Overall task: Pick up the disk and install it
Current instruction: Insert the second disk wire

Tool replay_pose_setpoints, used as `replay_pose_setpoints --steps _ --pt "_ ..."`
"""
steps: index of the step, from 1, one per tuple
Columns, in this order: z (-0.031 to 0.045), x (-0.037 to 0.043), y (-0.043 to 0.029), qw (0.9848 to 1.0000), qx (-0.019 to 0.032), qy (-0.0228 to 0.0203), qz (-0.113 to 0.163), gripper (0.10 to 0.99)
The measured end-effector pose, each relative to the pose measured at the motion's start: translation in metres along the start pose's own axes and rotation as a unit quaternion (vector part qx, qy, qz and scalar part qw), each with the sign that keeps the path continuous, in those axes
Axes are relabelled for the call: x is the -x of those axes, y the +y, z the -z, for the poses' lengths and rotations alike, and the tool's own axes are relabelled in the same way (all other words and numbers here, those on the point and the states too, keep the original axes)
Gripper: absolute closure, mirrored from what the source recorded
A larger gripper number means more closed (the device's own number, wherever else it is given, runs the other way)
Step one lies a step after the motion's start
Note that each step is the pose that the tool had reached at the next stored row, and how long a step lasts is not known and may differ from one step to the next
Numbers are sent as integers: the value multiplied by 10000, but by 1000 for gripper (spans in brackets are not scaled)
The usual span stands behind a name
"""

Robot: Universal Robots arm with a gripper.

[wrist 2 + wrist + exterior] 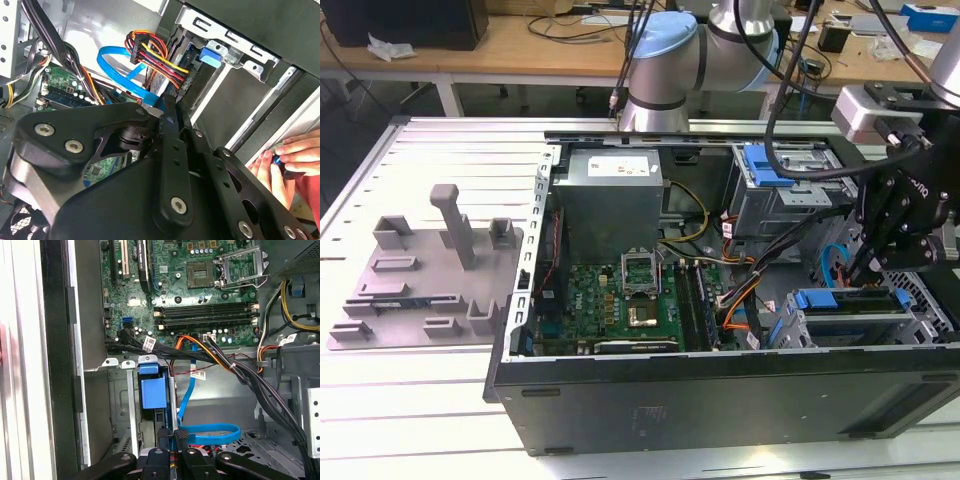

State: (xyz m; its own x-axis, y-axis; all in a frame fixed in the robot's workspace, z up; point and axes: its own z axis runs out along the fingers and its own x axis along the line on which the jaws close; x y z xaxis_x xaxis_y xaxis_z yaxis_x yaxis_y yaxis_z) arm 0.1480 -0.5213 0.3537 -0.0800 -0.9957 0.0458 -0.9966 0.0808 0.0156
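One flat silver disk (850, 318) with blue plastic rails is lying in its metal bay, long axis left-right; gripper (863, 268) above, fingers nearly closed, most likely holding something.

Colours inside the open case

You see a green motherboard (620, 300) with black slots, a flat bright blue cable (207, 432), an orange, red, yellow and black wire bundle (155, 57), a blue latch (151, 392), a grey tray (425, 270) on the pale ribbed desk (410, 420), and what may be the disk's blue rail (840, 298); the gripper (905, 225) is black.
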Motion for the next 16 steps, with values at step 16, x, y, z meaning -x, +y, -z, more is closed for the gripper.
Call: replay_pose_setpoints --steps 16 --pt "-13 -17 -2 10000 -32 -40 59 925"
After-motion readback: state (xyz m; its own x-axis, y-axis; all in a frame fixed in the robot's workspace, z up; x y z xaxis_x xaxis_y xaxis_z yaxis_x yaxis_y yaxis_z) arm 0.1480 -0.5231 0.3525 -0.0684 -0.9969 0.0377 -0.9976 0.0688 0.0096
